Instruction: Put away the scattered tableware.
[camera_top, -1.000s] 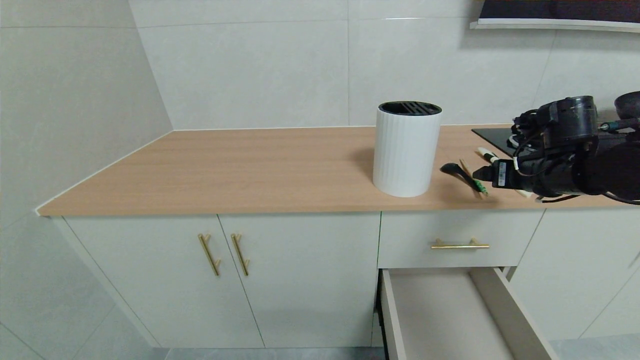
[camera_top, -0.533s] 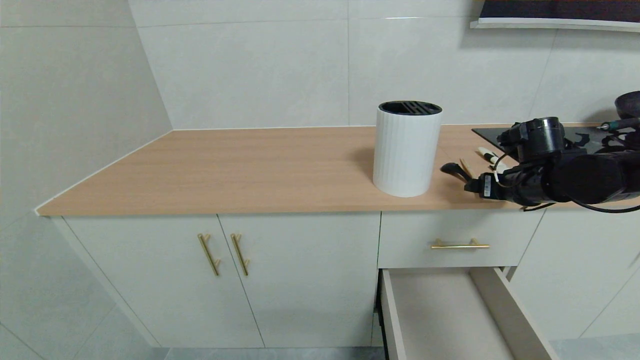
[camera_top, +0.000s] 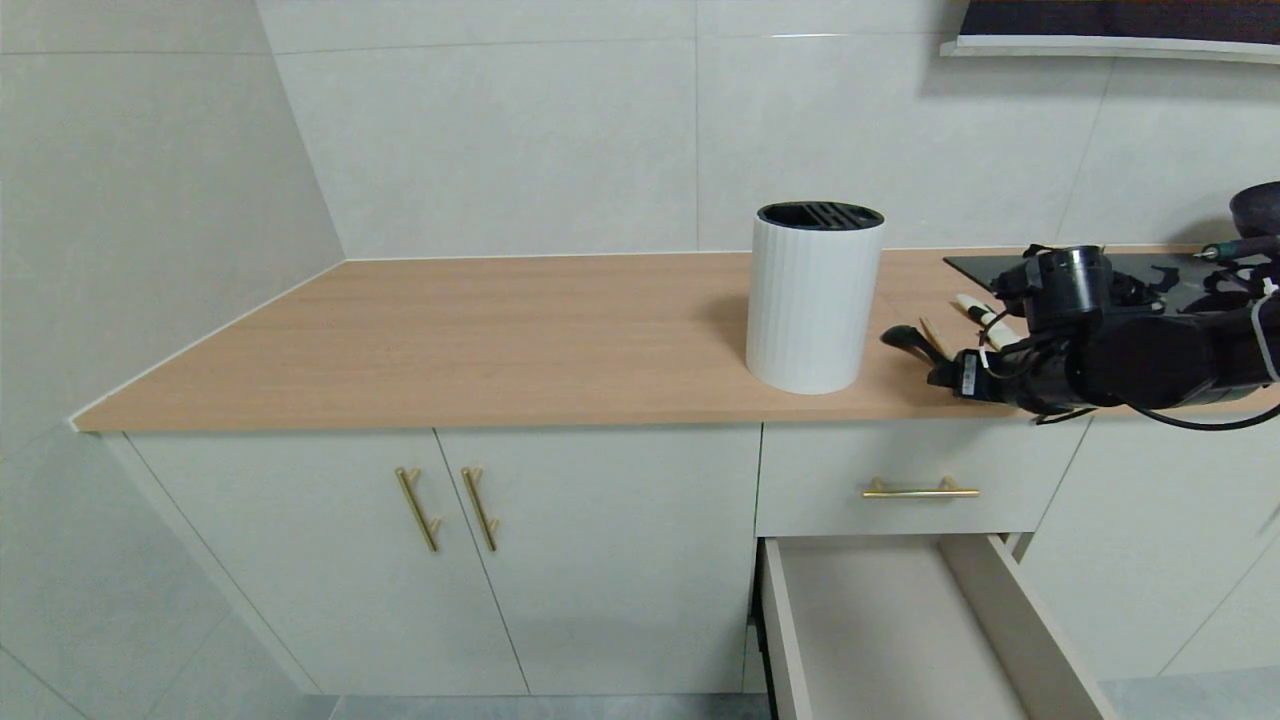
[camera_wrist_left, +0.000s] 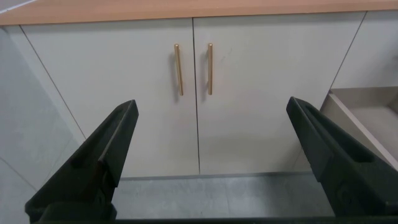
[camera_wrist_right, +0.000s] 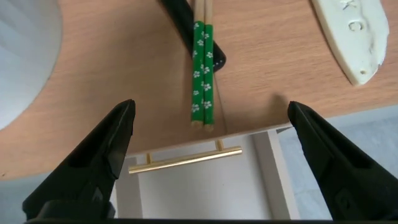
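Wooden countertop (camera_top: 500, 340) above white cabinet doors (camera_top: 600, 560) with gold handles (camera_top: 418, 508)

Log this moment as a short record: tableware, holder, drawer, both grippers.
tableware: chopsticks with green ends lying over a black utensil; a white utensil apart from them; all on the countertop near its front edge
white holder: upright on the countertop, beside the tableware
drawer: pulled out, below the tableware
right gripper: open, one finger to each side of the chopsticks' green ends, holding nothing
left gripper: open, low, facing the cabinet doors
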